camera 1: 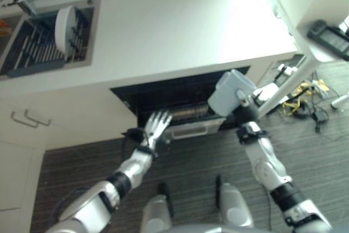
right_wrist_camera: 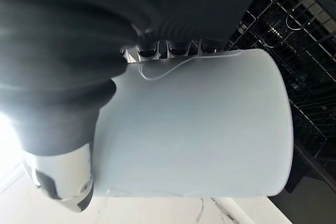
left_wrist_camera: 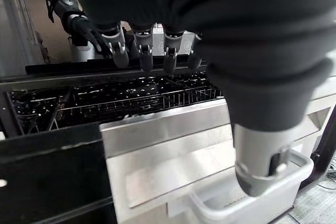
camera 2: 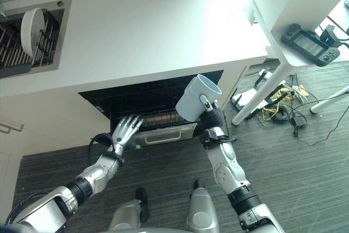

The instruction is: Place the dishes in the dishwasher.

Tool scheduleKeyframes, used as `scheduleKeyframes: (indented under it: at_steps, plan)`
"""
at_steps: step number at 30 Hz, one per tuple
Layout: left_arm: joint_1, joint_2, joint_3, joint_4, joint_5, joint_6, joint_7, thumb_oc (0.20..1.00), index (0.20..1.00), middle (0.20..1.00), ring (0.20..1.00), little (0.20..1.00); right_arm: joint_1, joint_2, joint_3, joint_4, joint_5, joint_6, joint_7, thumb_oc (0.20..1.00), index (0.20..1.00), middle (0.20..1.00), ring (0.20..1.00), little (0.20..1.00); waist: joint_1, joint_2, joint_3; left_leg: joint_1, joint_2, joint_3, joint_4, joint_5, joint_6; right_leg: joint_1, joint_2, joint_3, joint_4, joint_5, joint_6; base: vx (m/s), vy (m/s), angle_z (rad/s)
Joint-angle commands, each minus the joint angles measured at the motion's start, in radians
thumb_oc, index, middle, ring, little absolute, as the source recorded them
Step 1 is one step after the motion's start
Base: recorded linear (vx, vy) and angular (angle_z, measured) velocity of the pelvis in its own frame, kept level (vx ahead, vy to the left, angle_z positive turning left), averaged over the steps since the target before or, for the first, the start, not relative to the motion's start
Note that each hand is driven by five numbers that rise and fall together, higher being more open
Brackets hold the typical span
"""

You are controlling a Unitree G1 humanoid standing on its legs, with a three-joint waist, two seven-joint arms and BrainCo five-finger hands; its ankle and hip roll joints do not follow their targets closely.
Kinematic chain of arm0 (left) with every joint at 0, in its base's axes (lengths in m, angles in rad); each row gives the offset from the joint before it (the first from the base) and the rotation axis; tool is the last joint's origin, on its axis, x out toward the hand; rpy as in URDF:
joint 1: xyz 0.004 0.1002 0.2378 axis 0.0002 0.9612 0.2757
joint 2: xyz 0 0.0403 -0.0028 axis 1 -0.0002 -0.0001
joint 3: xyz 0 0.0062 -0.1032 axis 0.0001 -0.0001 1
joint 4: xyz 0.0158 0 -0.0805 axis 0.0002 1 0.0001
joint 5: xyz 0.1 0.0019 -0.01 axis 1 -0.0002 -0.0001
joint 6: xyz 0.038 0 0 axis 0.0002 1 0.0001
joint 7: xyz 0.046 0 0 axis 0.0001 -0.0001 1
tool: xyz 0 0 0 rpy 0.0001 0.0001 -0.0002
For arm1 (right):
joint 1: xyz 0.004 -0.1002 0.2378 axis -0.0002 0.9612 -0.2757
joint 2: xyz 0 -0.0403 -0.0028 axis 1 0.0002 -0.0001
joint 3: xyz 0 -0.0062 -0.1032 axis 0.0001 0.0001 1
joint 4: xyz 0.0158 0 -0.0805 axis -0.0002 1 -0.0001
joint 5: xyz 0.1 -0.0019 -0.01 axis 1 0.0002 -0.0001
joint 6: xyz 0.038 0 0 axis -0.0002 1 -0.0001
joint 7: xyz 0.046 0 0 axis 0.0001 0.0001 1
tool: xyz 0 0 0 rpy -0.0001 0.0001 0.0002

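Before the open dishwasher, the left hand hovers with straight fingers over the steel front edge of the black wire dishwasher rack. Beside it, the right hand grips a smooth pale-blue cylindrical cup, tilted, above the rack. Beyond, the white bench holds a round white plate upright in a drying rack.

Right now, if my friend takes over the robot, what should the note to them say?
Right robot hand: shut on the pale blue plastic cup, held tilted above the open dishwasher's front.
Left robot hand: open, fingers straight, at the black wire rack, beside the grey metal front panel.
Round white plate: standing on edge in the dark drying rack set in the white counter.
Done: dishwasher open, cup picked up.
Left: set the cup in the rack, fetch the plate, load it too.
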Motion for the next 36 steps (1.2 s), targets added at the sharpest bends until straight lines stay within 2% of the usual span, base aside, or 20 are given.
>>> scheduleKeyframes:
  at_steps: [1,2,3,4,7,9,10,12,18,22,25,26,27,28,29,31,33,34,35,36]
  plan:
    - [-0.025,-0.004,-0.027,0.027,-0.073,-0.072,-0.288,1.000,1.000,1.000,1.000,1.000,-0.062,0.012,-0.020,-0.099,-0.035,-0.007,0.025,0.200,0.200,0.200,0.200,0.200,0.002,0.005,-0.019,-0.012,0.087,-0.033,0.017,0.047,-0.025,0.039,-0.060,-0.005,-0.067,0.092,0.039,0.00,0.000,0.00]
    - [-0.016,-0.026,-0.054,0.048,-0.099,-0.030,-0.410,1.000,1.000,1.000,1.000,1.000,-0.073,0.020,-0.018,-0.094,-0.042,-0.001,0.024,0.200,0.200,0.200,0.200,0.200,-0.004,0.006,-0.013,-0.015,0.086,-0.033,0.017,0.048,-0.026,0.035,-0.061,-0.004,-0.067,0.093,0.041,-0.02,0.032,-0.01]
    - [-0.010,-0.038,-0.072,0.068,-0.111,-0.033,-0.447,1.000,1.000,1.000,1.000,1.000,-0.085,0.025,-0.014,-0.086,-0.046,0.000,0.021,0.200,0.200,0.200,0.200,0.200,-0.007,0.007,-0.009,-0.016,0.086,-0.033,0.017,0.047,-0.026,0.033,-0.062,-0.004,-0.067,0.092,0.043,-0.04,0.047,-0.02]
    - [-0.013,-0.064,-0.113,0.105,-0.182,-0.040,-0.617,1.000,1.000,1.000,1.000,1.000,-0.119,0.026,-0.003,-0.079,-0.048,0.012,0.007,0.200,0.200,0.200,0.200,0.200,-0.017,0.011,0.004,-0.016,0.084,-0.028,0.017,0.045,-0.024,0.028,-0.064,-0.005,-0.067,0.093,0.044,-0.04,0.047,-0.02]
    - [-0.001,-0.074,-0.143,0.095,-0.300,-0.046,-0.849,1.000,1.000,1.000,1.000,1.000,-0.155,0.021,-0.003,-0.078,-0.054,0.044,0.001,0.200,0.200,0.200,0.200,0.200,-0.029,0.020,0.024,-0.017,0.077,-0.025,0.017,0.046,-0.023,0.023,-0.068,-0.005,-0.067,0.095,0.043,-0.04,0.063,-0.02]
    - [0.004,-0.085,-0.143,0.076,-0.376,-0.040,-0.912,1.000,1.000,1.000,1.000,1.000,-0.160,0.017,-0.007,-0.075,-0.056,0.059,0.002,0.200,0.200,0.200,0.200,0.200,-0.033,0.026,0.030,-0.012,0.074,-0.023,0.017,0.046,-0.022,0.028,-0.071,-0.005,-0.067,0.094,0.042,0.01,0.065,-0.01]
    - [0.007,-0.092,-0.141,0.042,-0.408,-0.010,-0.954,1.000,1.000,1.000,1.000,1.000,-0.158,0.010,-0.011,-0.080,-0.058,0.068,0.003,0.200,0.200,0.200,0.200,0.200,-0.035,0.031,0.034,-0.009,0.072,-0.021,0.017,0.045,-0.021,0.031,-0.073,-0.006,-0.067,0.091,0.040,0.02,0.073,-0.02]
    - [0.010,-0.077,-0.147,-0.040,-0.410,0.055,-1.032,1.000,1.000,1.000,1.000,1.000,-0.147,-0.002,-0.027,-0.087,-0.059,0.082,0.016,0.200,0.200,0.200,0.200,0.200,-0.035,0.040,0.040,-0.006,0.065,-0.021,0.017,0.043,-0.020,0.035,-0.080,-0.008,-0.067,0.090,0.040,0.01,0.073,0.01]
    - [-0.001,-0.023,-0.139,-0.227,-0.387,0.144,-1.151,1.000,1.000,1.000,1.000,1.000,-0.120,-0.016,-0.047,-0.098,-0.071,0.099,0.022,0.200,0.200,0.200,0.200,0.200,-0.024,0.055,0.039,0.000,0.055,-0.028,0.017,0.039,-0.015,0.049,-0.098,-0.025,-0.067,0.087,0.043,0.03,0.032,0.03]
    - [-0.014,-0.002,-0.131,-0.297,-0.355,0.178,-1.178,1.000,1.000,1.000,1.000,1.000,-0.102,-0.017,-0.055,-0.090,-0.096,0.094,0.012,0.200,0.200,0.200,0.200,0.200,-0.018,0.059,0.040,0.001,0.052,-0.034,0.017,0.037,-0.013,0.051,-0.102,-0.032,-0.067,0.087,0.045,0.03,-0.001,0.02]
    - [-0.016,0.017,-0.120,-0.328,-0.309,0.195,-1.159,1.000,1.000,1.000,1.000,1.000,-0.090,-0.021,-0.056,-0.074,-0.121,0.113,-0.015,0.200,0.200,0.200,0.200,0.200,-0.014,0.057,0.042,0.002,0.053,-0.037,0.017,0.036,-0.013,0.054,-0.103,-0.036,-0.067,0.087,0.045,0.01,-0.007,0.00]
    - [-0.017,0.038,-0.101,-0.352,-0.291,0.180,-1.048,1.000,1.000,1.000,1.000,1.000,-0.084,-0.030,-0.053,-0.049,-0.149,0.154,-0.021,0.200,0.200,0.200,0.200,0.200,-0.008,0.053,0.043,0.002,0.052,-0.042,0.017,0.036,-0.012,0.056,-0.102,-0.038,-0.067,0.087,0.044,0.03,-0.031,0.02]
    - [-0.025,0.044,-0.089,-0.353,-0.310,0.182,-0.988,1.000,1.000,1.000,1.000,1.000,-0.081,-0.036,-0.049,-0.039,-0.156,0.169,-0.029,0.200,0.200,0.200,0.200,0.200,-0.005,0.050,0.044,0.002,0.051,-0.044,0.017,0.036,-0.011,0.057,-0.102,-0.040,-0.067,0.088,0.044,0.02,-0.048,0.03]
    - [-0.033,0.045,-0.077,-0.350,-0.331,0.175,-0.960,1.000,1.000,1.000,1.000,1.000,-0.073,-0.043,-0.048,-0.034,-0.159,0.178,-0.038,0.200,0.200,0.200,0.200,0.200,-0.002,0.047,0.045,0.003,0.051,-0.045,0.017,0.036,-0.010,0.059,-0.101,-0.041,-0.067,0.089,0.042,0.00,-0.098,0.04]
    - [-0.042,0.065,-0.060,-0.372,-0.290,0.166,-1.030,1.000,1.000,1.000,1.000,1.000,-0.063,-0.065,-0.061,0.001,-0.150,0.187,-0.020,0.200,0.200,0.200,0.200,0.200,0.007,0.041,0.046,0.000,0.053,-0.051,0.017,0.037,-0.011,0.059,-0.100,-0.045,-0.067,0.088,0.042,0.00,-0.120,0.07]
    - [-0.037,0.090,-0.046,-0.392,-0.266,0.162,-0.990,1.000,1.000,1.000,1.000,1.000,-0.072,-0.083,-0.069,0.045,-0.165,0.218,-0.025,0.200,0.200,0.200,0.200,0.200,0.020,0.035,0.048,0.000,0.053,-0.061,0.017,0.039,-0.011,0.064,-0.102,-0.057,-0.067,0.092,0.043,0.01,-0.120,0.19]
    - [-0.049,0.103,-0.032,-0.394,-0.265,0.153,-0.913,1.000,1.000,1.000,1.000,1.000,-0.096,-0.103,-0.063,0.091,-0.205,0.246,-0.030,0.200,0.200,0.200,0.200,0.200,0.035,0.029,0.049,0.001,0.053,-0.069,0.017,0.041,-0.010,0.070,-0.104,-0.069,-0.067,0.093,0.042,0.00,-0.115,0.32]
    - [-0.072,0.103,-0.019,-0.385,-0.353,0.140,-0.774,1.000,1.000,1.000,1.000,1.000,-0.148,-0.123,-0.058,0.175,-0.238,0.261,-0.058,0.200,0.200,0.200,0.200,0.200,0.052,0.022,0.049,-0.002,0.057,-0.076,0.017,0.044,-0.012,0.074,-0.103,-0.078,-0.067,0.094,0.039,-0.01,-0.180,0.22]
    - [-0.102,0.108,0.012,-0.405,-0.418,0.101,-0.644,1.000,1.000,1.000,1.000,1.000,-0.220,-0.158,-0.081,0.311,-0.245,0.292,-0.052,0.200,0.200,0.200,0.200,0.200,0.081,0.015,0.048,-0.005,0.057,-0.088,0.017,0.044,-0.014,0.084,-0.102,-0.094,-0.067,0.090,0.036,-0.01,-0.193,0.15]
    - [-0.111,0.116,0.024,-0.410,-0.440,0.077,-0.605,1.000,1.000,1.000,1.000,1.000,-0.246,-0.172,-0.090,0.362,-0.242,0.302,-0.048,0.200,0.200,0.200,0.200,0.200,0.094,0.012,0.049,-0.007,0.057,-0.093,0.017,0.045,-0.015,0.087,-0.103,-0.101,-0.067,0.090,0.035,0.00,-0.142,0.19]
